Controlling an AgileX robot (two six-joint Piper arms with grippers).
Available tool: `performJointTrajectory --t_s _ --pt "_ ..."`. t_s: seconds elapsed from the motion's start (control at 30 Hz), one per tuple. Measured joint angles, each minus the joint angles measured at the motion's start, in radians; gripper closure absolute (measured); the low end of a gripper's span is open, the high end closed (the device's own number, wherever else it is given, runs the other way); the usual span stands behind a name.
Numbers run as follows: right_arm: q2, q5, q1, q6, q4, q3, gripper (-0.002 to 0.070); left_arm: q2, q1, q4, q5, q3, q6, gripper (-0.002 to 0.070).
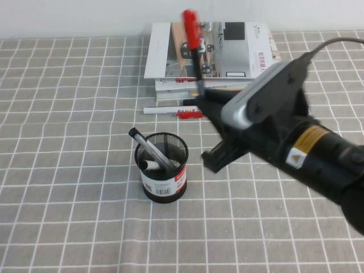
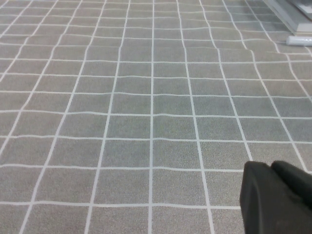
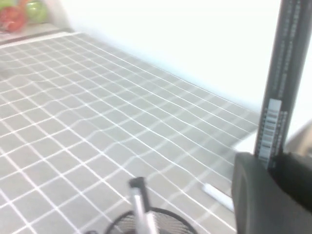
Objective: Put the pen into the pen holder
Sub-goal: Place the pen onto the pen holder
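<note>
A desk-like office or study setup staged for robot work: a surface point(image 1: 68, 170) under a grey grid-checked cloth against a plain white wall, a stack of brochures point(image 1: 210, 57) at upper centre, a black mesh pen holder point(image 1: 162, 168) with pens at centre, and a robot arm point(image 1: 296, 148) at right.

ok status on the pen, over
Right tool shut on the pen, raised, red cap up, right of the pen holder. Left tool low over bare cloth. A grey pen already in the holder.
</note>
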Motion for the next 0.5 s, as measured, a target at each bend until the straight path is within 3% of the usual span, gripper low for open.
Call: performJointTrajectory --t_s 0.33,0.5 --pt "0.232 -0.345 0.005 0.166 -0.145 -0.014 0.0638 0.000 0.000 0.000 0.000 0.000 0.000 0.0678" --pt "0.362 -0.331 0.005 0.171 -0.128 -0.063 0.0638 0.000 0.000 0.000 0.000 0.000 0.000 0.0678"
